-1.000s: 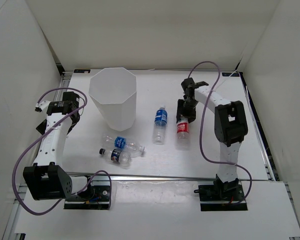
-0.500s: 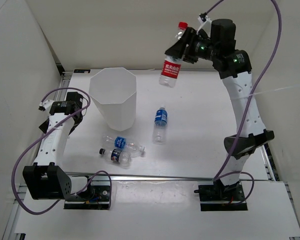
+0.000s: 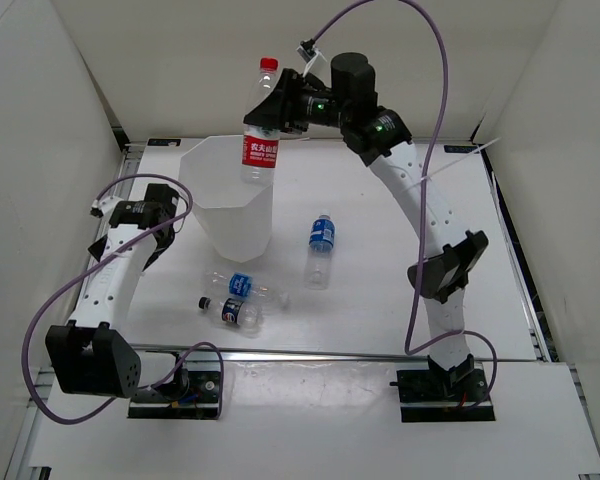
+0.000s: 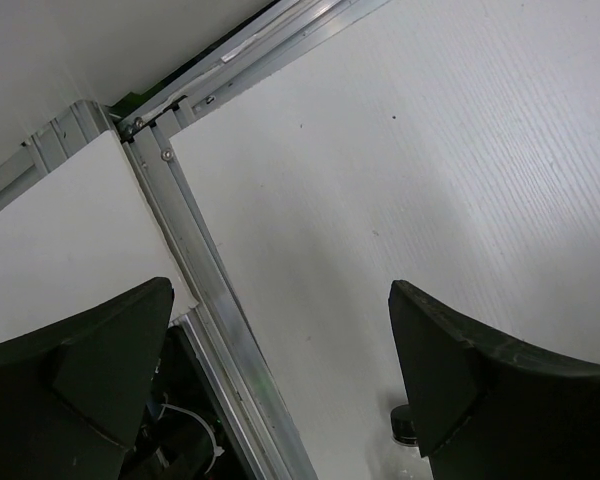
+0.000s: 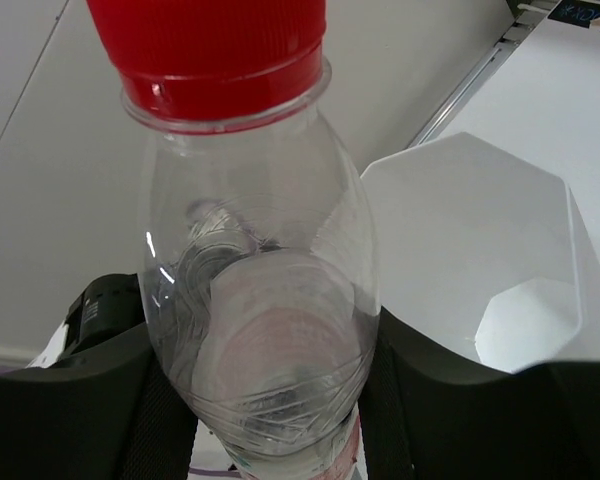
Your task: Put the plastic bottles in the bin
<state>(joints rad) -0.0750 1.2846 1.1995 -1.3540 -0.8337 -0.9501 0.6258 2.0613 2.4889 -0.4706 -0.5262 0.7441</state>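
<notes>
Red-capped bottle point(image 3: 260, 150): held aloft, cap up, over the rim of the bin point(image 3: 230, 215), not yet dropped.
Handling: clear, thin-walled and seemingly empty, so probably light, easily crushed and slippery; the labelled waist looks the surest hold.
Right pincer point(image 3: 272, 112): clamped on the bottle's body.
Other bottles: one blue-labelled bottle point(image 3: 321, 245) lies right of the bin; a second blue one point(image 3: 245, 287) and the dark-labelled bottle point(image 3: 230, 310) lie together on the worktop point(image 3: 360, 320).
Left pincer point(image 4: 280, 370): agape, empty, low beside the bin.
</notes>
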